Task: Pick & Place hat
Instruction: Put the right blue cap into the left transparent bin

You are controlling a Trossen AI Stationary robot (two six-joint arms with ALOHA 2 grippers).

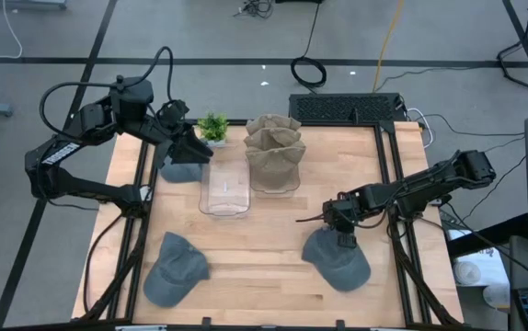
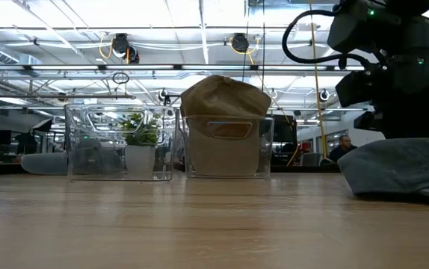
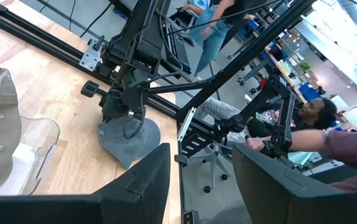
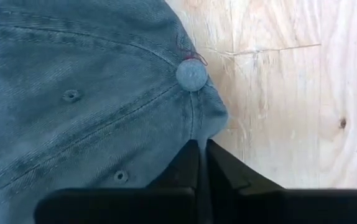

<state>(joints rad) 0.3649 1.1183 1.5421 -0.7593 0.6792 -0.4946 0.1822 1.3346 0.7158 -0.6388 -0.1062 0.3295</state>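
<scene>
Right now I'm pinching with my right claw [image 4: 202, 152], both fingers pressed together on a fold of the blue-grey hat [image 1: 336, 258] just below its crown button [image 4: 191, 74]. That hat is lying on the desk [image 1: 264, 267] toward the near right, its crown under my claw and the rest of it spreading away toward the near edge. What the coming move is turning on, as I'm judging it: the clear bin [image 1: 224, 188] is sitting to the left and farther back from this grip, with the tan hats [image 1: 273, 152] stacked in the bin just right of it. So I'm reckoning on a lift and then a carry leftward and away from the near edge. My left claw [image 1: 189, 147] is waiting at the far left, fingers partly apart, hovering by another grey hat [image 1: 181, 171]; whether it's touching it I can't tell. A third hat [image 1: 174, 268] is lying near left.
</scene>
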